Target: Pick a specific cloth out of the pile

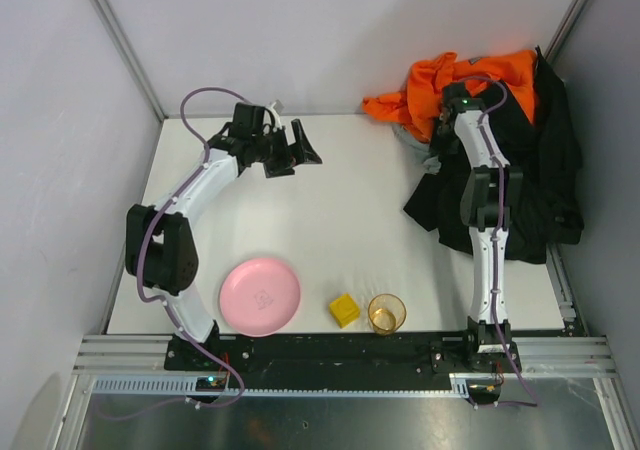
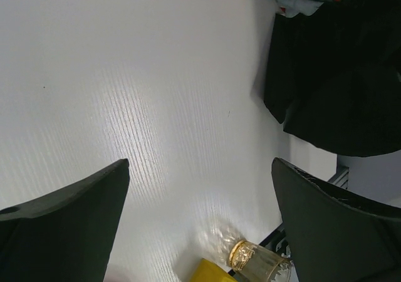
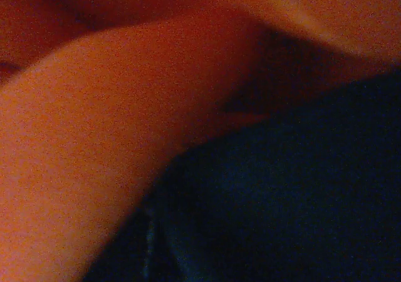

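1. No words, numbers or signs can be read in any of the views.
2. The pink plate (image 1: 235, 300) on the surface has a faint pale mark in its middle. It is too small to read.

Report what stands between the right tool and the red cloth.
The orange garment and the black garment: the right tool is pushed in among them, its camera filled with orange and dark fabric. No red cloth shows plainly.
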Controlling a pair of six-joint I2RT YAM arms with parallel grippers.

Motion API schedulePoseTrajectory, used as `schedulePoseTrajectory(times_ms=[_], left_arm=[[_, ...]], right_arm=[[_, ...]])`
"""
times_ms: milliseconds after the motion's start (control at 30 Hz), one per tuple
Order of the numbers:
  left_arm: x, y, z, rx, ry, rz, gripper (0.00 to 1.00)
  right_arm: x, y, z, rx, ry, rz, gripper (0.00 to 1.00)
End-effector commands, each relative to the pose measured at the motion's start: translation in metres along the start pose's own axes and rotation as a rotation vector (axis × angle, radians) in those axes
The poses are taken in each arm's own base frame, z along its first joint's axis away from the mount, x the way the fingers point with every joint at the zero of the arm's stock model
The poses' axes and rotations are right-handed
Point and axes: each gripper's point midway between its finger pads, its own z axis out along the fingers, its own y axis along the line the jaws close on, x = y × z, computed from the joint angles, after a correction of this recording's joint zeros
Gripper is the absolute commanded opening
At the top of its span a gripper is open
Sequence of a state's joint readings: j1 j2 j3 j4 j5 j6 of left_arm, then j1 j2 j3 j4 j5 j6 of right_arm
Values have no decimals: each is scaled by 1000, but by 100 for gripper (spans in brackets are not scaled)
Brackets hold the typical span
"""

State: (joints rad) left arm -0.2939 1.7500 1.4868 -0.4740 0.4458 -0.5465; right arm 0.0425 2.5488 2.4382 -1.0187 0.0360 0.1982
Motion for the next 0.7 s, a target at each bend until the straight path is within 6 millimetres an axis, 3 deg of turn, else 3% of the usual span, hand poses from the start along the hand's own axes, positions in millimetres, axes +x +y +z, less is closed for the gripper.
schedulePoseTrajectory(times_ms=[0,167,267,367,467,667], left_arm=[[-13,-13,5,55,-14,-7,100],[-9,-18,19,73,14,-10,100],[-7,-26,31,96,38,-10,100],[-4,-34,46,117,67,-15,100],[-1,-46,64,145,99,-22,99],[1,-77,100,214,156,-68,100]], right_arm=[[-85,-82,-82,57,-280,159,0],[-114,-143,-152,57,-426,302,0],[-120,-181,-185,53,-492,401,0],[-124,-206,-213,39,-552,462,0],[-122,-220,-222,38,-564,486,0],[-108,-231,-210,29,-515,523,0]])
